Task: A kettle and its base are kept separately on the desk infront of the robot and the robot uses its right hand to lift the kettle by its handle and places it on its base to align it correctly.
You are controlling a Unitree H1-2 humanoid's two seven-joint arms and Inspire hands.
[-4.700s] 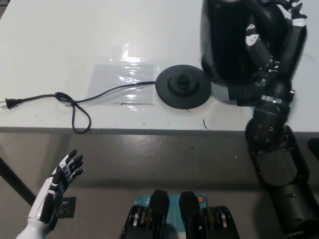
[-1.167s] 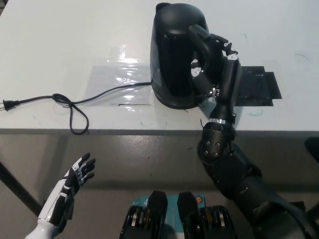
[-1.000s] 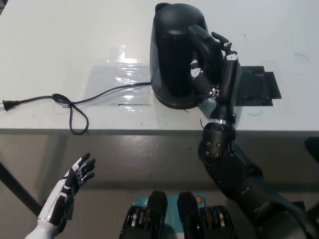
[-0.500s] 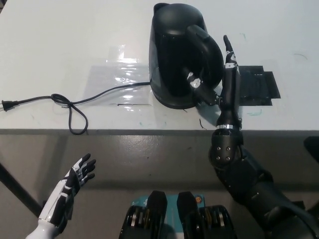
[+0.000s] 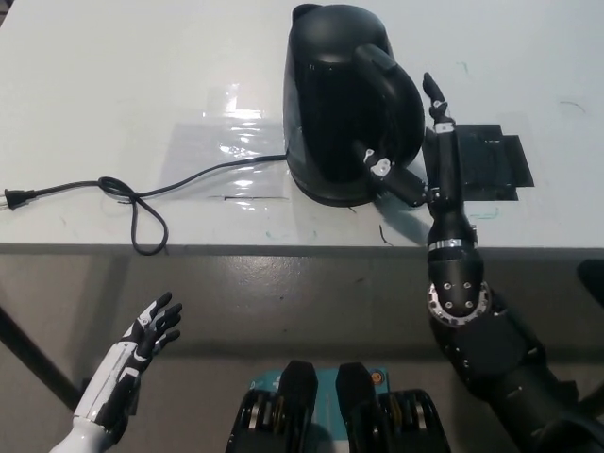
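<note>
A glossy black electric kettle (image 5: 342, 104) with a curved black handle (image 5: 394, 99) is seen standing upright on the white desk (image 5: 113, 66), near the front edge. Under its lower rim only a thin dark edge is visible, so the round black base is almost fully hidden by the kettle body; whether the kettle is seated exactly on it cannot be told from above. A black power cord (image 5: 151, 189) is led out from under the left side of the kettle, across a patch of clear shiny tape (image 5: 226, 142), and is looped once before it ends in a plug (image 5: 13, 198) at the left edge of the desk.

The black right hand (image 5: 429, 156) is placed just beside the handle, on its right side. Its fingers (image 5: 434, 94) are spread apart and nothing is held by them; one lower finger reaches toward the bottom of the kettle, and contact there cannot be judged. Part of a flat black rectangular mat (image 5: 491, 165) is covered by the hand.

The white left hand (image 5: 127, 363) is held low, below the desk edge at the lower left, with its dark fingers spread wide and empty.
</note>
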